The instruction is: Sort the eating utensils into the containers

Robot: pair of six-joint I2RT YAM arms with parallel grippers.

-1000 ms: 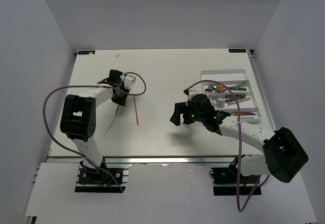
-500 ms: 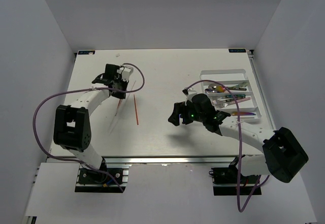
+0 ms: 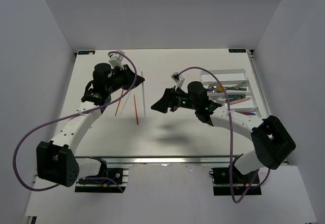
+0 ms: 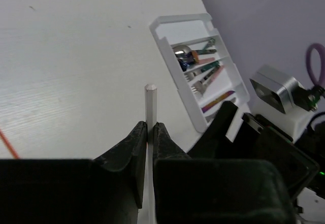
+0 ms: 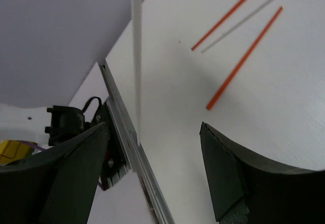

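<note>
My left gripper (image 3: pixel 138 78) (image 4: pixel 150 125) is shut on a white chopstick (image 3: pixel 143 97) (image 4: pixel 151 102), held off the table near one end. The long free part of this chopstick (image 5: pixel 136 56) crosses the right wrist view and ends in front of my right gripper (image 5: pixel 153 127), nearer its left finger. My right gripper (image 3: pixel 161 100) is open, holds nothing, and sits just right of the chopstick. Two red-orange chopsticks (image 3: pixel 135 109) (image 3: pixel 120 104) and a pale one (image 5: pixel 249 16) lie on the table. The white tray (image 3: pixel 223 73) (image 4: pixel 170 51) at the right holds several metal utensils.
The right arm's black body (image 4: pixel 254 148) fills the lower right of the left wrist view. The table's near edge with its metal rail (image 5: pixel 122 132) runs behind the hanging chopstick. Grey walls enclose the table on three sides.
The left arm has lifted the white chopstick off the table and swung it right, toward the centre. The right gripper has moved left to meet it, its jaws slightly narrower.
</note>
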